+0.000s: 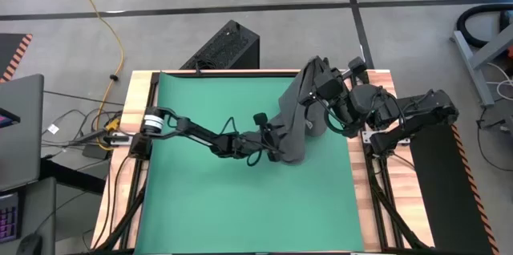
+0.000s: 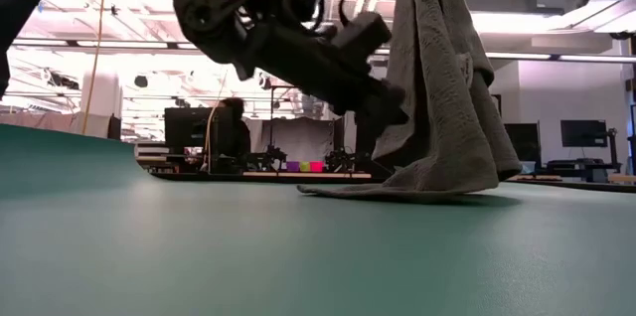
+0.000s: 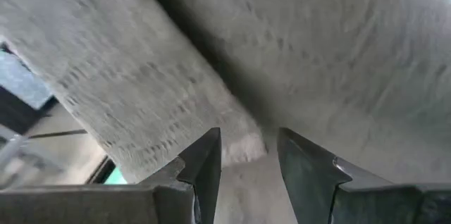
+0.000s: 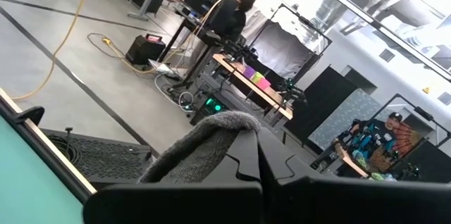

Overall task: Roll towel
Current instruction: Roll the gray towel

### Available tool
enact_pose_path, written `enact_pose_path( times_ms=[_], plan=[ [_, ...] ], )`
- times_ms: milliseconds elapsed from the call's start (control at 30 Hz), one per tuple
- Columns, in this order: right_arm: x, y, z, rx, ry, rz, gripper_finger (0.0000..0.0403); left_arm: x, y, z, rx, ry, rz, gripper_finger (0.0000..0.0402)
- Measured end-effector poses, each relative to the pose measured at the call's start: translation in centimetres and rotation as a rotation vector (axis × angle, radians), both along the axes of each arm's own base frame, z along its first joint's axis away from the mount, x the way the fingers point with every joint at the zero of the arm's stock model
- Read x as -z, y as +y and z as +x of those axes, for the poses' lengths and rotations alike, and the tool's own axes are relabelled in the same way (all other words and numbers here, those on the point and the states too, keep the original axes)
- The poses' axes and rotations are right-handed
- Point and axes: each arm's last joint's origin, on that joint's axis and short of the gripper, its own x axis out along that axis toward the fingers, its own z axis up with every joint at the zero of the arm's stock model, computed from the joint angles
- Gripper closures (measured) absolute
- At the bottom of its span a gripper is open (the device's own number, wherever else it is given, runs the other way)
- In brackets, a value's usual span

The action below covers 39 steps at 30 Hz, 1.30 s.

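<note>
Right gripper (image 4: 257,146) pinches towel (image 1: 300,115) top, lifted over green mat (image 1: 240,199) (hem dragging). Left gripper (image 3: 246,160) spread at lower edge: seat fold fully before closing.

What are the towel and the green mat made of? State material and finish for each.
The towel: looks like soft woven cloth, dark grey and matte; it hangs in loose folds and shows a ribbed, looped weave in the left wrist view. The green mat: probably rubber or vinyl, smooth with a dull sheen; it lies flat, without visible texture.
</note>
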Motion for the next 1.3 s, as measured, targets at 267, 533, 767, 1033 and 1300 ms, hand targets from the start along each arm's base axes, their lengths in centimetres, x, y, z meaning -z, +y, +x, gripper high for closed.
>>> enact_pose_path(
  times_ms=[267, 533, 767, 1033, 1300],
  plan=[
    [0.0, 0.0, 0.0, 0.0, -0.002, 0.001, 0.0403, 1.4, 0.2, 0.5, -0.058, 0.025, 0.03, 0.0272],
    [0.0, 0.0, 0.0, 0.001, -0.007, 0.002, 0.0403, 1.4, 0.9, 0.6, -0.039, -0.008, -0.025, 0.0272],
    [-0.1, -0.2, 0.0, 0.0, -0.008, 0.0, 0.0403, 1.4, 0.8, 0.6, -0.013, -0.016, -0.048, 0.0272],
    [-0.5, -0.6, 0.2, -0.037, -0.07, 0.002, 0.0403, 1.5, 1.2, 0.6, -0.04, -0.003, -0.043, 0.0272],
    [-0.7, -0.6, 0.2, -0.073, -0.102, -0.001, 0.0403, 1.4, 2.4, 0.5, -0.103, -0.019, -0.03, 0.0272]
  ],
)
